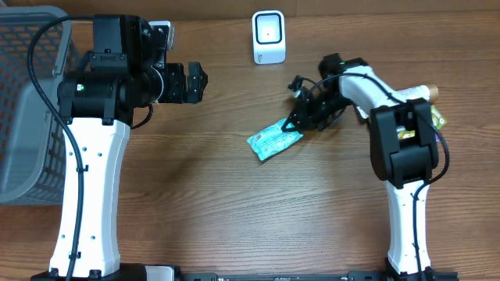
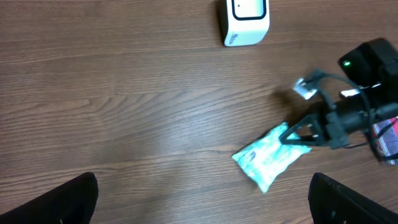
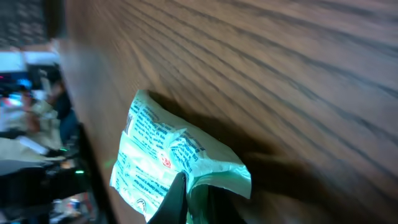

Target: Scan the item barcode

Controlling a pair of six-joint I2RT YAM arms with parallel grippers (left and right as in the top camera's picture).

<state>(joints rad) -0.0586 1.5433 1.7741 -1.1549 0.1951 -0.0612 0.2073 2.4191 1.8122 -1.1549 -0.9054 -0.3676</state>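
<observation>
The item, a teal and white packet (image 1: 273,139), lies on the wooden table right of centre. My right gripper (image 1: 299,122) is shut on its right edge. In the right wrist view the packet (image 3: 155,155) fills the lower left, its crumpled edge pinched between my dark fingers (image 3: 175,198). The left wrist view shows the packet (image 2: 271,155) with the right gripper (image 2: 297,135) pinching its upper right end. A white scanner (image 1: 269,37) stands at the back centre, also in the left wrist view (image 2: 244,20). My left gripper (image 1: 195,82) hovers open at the left, away from the packet, its fingertips (image 2: 68,200) wide apart.
A grey mesh basket (image 1: 31,101) stands at the far left edge. Other small goods (image 1: 432,117) lie behind the right arm at the far right, and a red packet (image 2: 388,138) shows there too.
</observation>
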